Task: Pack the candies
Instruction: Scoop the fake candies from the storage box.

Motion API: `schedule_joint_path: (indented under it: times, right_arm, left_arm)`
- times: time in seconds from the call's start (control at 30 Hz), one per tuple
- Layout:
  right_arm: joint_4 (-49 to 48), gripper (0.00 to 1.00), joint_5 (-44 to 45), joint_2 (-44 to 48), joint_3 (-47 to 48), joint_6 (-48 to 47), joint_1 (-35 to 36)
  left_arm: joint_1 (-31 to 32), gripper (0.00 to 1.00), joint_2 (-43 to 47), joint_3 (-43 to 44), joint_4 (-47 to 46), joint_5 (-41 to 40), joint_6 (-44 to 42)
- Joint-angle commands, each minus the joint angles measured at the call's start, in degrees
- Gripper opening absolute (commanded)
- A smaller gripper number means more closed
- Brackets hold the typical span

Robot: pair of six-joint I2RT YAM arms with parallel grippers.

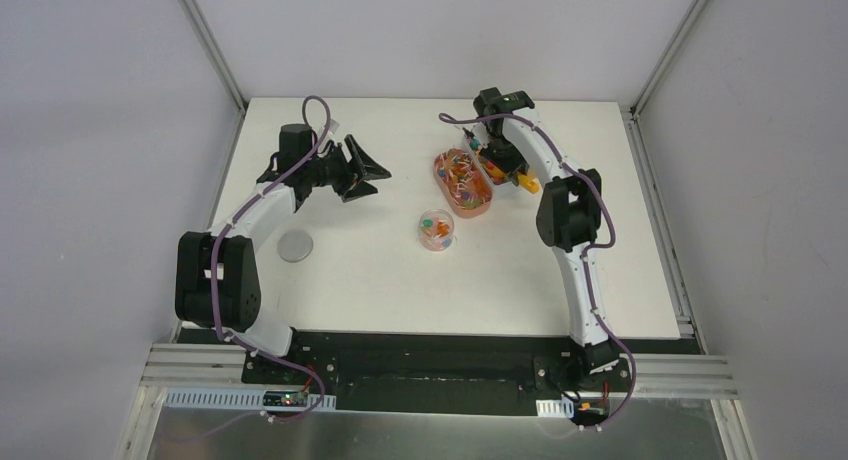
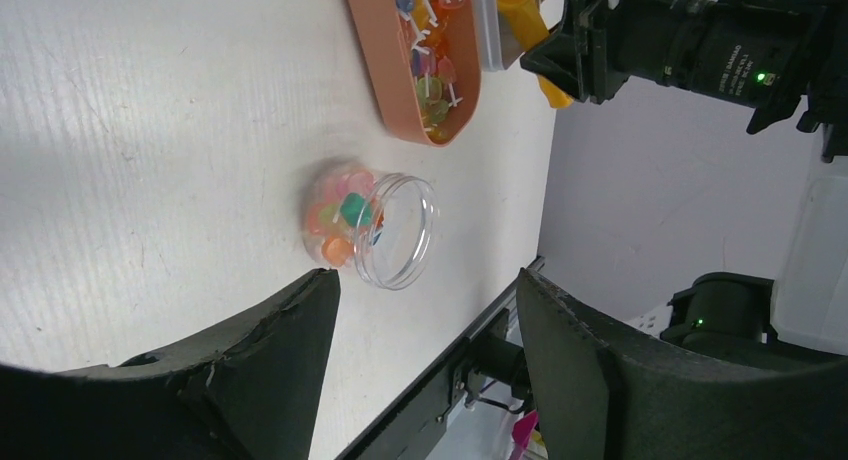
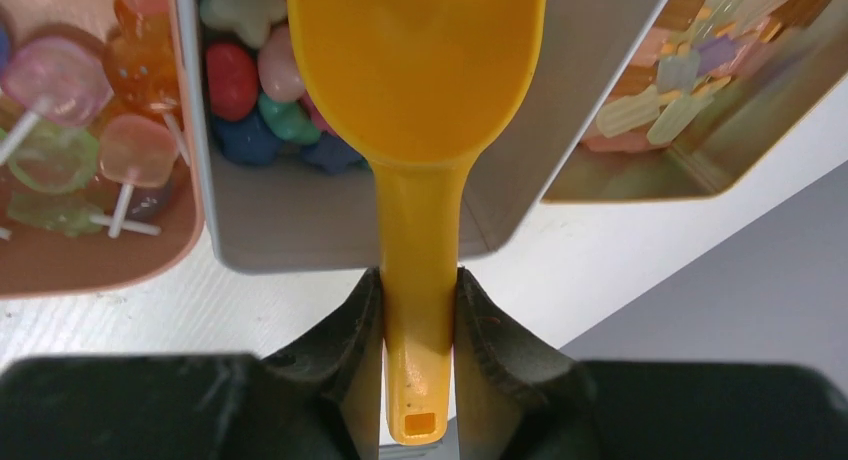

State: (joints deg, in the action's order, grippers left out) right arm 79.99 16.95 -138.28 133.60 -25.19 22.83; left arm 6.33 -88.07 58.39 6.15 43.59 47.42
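The candies [image 3: 262, 88] are small round sweets, red, blue, green and pink, in a grey bin [image 3: 300, 230]. My right gripper [image 3: 418, 285] is shut on the handle of the orange scoop [image 3: 415, 70], whose empty bowl hangs over that bin. In the top view the right gripper [image 1: 498, 162] is at the back, beside the pink oval tray [image 1: 476, 208]. A clear jar [image 1: 436, 230] partly filled with candies stands mid-table; it also shows in the left wrist view [image 2: 370, 225]. My left gripper [image 1: 365, 170] is open and empty, well left of the jar.
The pink tray [image 3: 60, 265] holds lollipops. A second bin [image 3: 640, 185] on the right holds pastel sweets. A grey round lid [image 1: 295, 246] lies near the left arm. The table's back edge runs close behind the bins.
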Motion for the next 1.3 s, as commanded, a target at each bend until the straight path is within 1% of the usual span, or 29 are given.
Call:
schedule_joint_path:
  times: [0.0, 0.3, 0.5, 0.67, 0.8, 0.87, 0.97, 1.1, 1.27]
  right_arm:
    - [-4.8, 0.0, -4.9, 2.0, -2.1, 0.4, 0.2]
    - [-11.4, 0.0, -7.1, 2.6, -3.9, 2.0, -1.0]
    - [-16.9, 0.0, -11.4, 5.5, -9.6, 3.1, -2.2]
    - [-18.9, 0.0, -15.2, 6.4, -12.0, 4.5, -3.9]
    - [-21.8, 0.0, -16.4, 7.7, -15.1, 5.7, -5.0]
    - [-24.0, 0.0, -19.6, 8.6, -17.0, 6.2, -5.5]
    - [-27.8, 0.0, -20.8, 10.3, -20.6, 7.0, -6.2]
    - [-30.2, 0.0, -22.1, 11.9, -24.0, 7.3, -7.1]
    - [-30.8, 0.0, -21.9, 14.5, -27.8, 6.8, -8.0]
  left_arm:
    - [0.0, 0.67, 0.8, -0.4, -0.2, -0.3, -1.9]
    - [0.0, 0.67, 1.3, -1.0, -0.2, -0.7, -2.3]
    - [0.0, 0.67, 1.7, -1.7, -0.1, -0.8, -2.5]
    - [0.0, 0.67, 2.2, -2.0, 0.0, -0.9, -2.6]
    - [0.0, 0.67, 2.6, -2.4, 0.1, -1.1, -2.8]
    - [0.0, 0.67, 2.6, -2.5, 0.1, -1.2, -2.8]
    - [0.0, 0.67, 2.9, -2.8, 0.3, -1.2, -3.0]
    - [0.0, 0.67, 3.3, -2.6, 0.8, -1.5, -3.5]
    - [0.0, 0.67, 3.6, -1.6, 3.0, -2.1, -5.1]
